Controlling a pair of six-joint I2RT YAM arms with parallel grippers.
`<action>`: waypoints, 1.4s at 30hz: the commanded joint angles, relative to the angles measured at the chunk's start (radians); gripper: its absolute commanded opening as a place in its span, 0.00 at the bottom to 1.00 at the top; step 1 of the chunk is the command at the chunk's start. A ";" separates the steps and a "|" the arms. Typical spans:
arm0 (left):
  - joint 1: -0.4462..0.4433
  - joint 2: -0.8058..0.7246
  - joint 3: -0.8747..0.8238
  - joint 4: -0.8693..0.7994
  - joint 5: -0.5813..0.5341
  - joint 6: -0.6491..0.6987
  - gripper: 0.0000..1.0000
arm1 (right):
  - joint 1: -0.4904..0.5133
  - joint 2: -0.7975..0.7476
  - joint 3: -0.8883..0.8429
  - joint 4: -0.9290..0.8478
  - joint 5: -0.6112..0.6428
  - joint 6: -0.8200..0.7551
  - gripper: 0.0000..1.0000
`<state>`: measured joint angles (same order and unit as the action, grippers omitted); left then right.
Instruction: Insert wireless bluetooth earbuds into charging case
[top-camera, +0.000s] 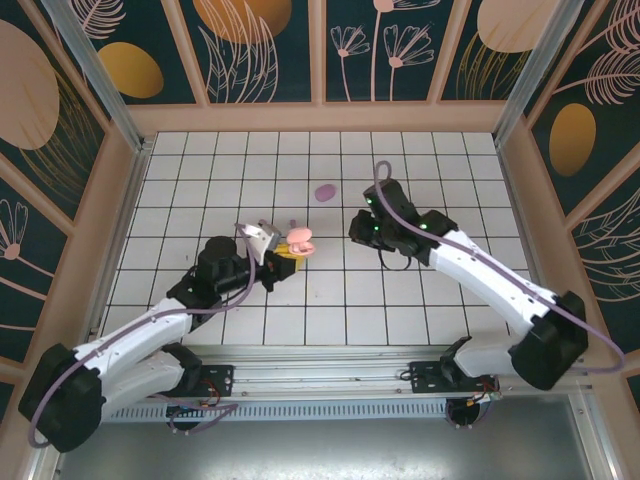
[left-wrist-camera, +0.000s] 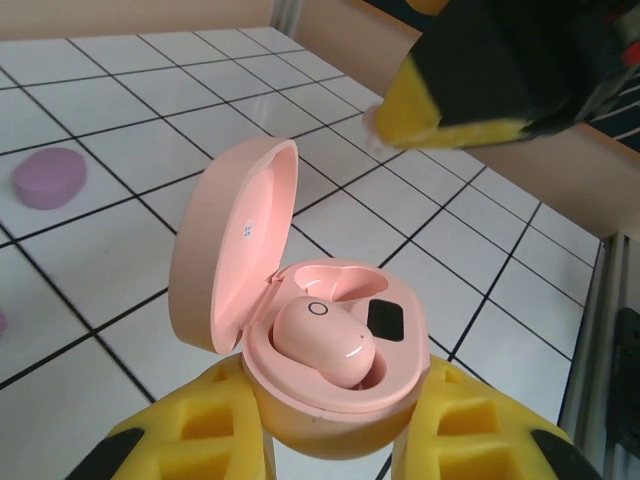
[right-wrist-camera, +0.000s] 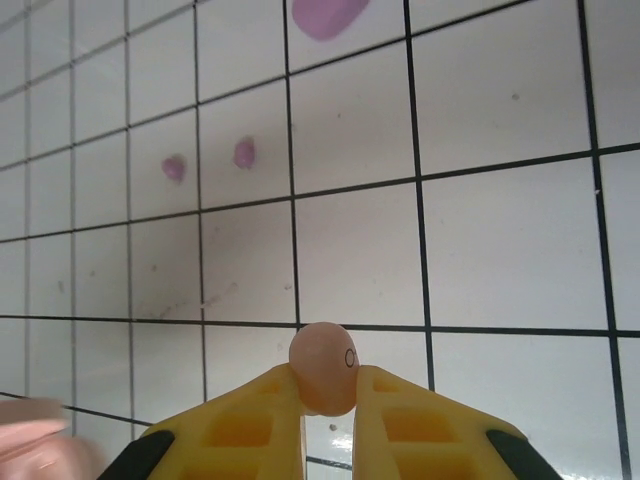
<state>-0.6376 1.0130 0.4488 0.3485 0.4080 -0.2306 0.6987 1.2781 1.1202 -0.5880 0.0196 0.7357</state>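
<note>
While both my arms reach over the tiled table (top-camera: 200, 160), the holdings stand as follows.

1. Left claw (left-wrist-camera: 330, 440) — clamped on the pink charging case (left-wrist-camera: 330, 400), with my yellow fingers (left-wrist-camera: 190, 435) pressing its base from either side. The lid (left-wrist-camera: 235, 250) stands open, tipped up to the left in my left wrist view.
2. Seated earbud (left-wrist-camera: 325, 340), pink, lying in one well of the case. The second well (left-wrist-camera: 340, 280) beside it shows its bare pink floor.
3. Right claw (right-wrist-camera: 323, 390) — closed on the held earbud (right-wrist-camera: 323, 367), also pink and pinched between the yellow fingertips, with a small ring mark facing the camera. From above, this claw hangs just right of the case and apart from it.
4. Lilac bits (right-wrist-camera: 174, 167), two in number, the second bit (right-wrist-camera: 243, 152) just beside the first. Both lie loose on the tiles, well beyond my right claw.
5. Purple oval lump (top-camera: 324, 192), resting on the table farther out than either claw.
</note>
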 joint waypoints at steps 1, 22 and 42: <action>-0.039 0.061 0.056 0.124 0.018 -0.016 0.01 | -0.007 -0.093 -0.037 -0.026 0.013 -0.005 0.16; -0.142 0.262 0.141 0.302 -0.014 -0.082 0.01 | -0.015 -0.249 -0.149 0.005 -0.128 -0.038 0.16; -0.142 0.262 0.131 0.292 -0.017 -0.085 0.02 | -0.009 -0.211 -0.105 0.041 -0.176 -0.058 0.16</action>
<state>-0.7746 1.2720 0.5762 0.6014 0.3851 -0.3130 0.6880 1.0653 0.9794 -0.5720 -0.1364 0.6891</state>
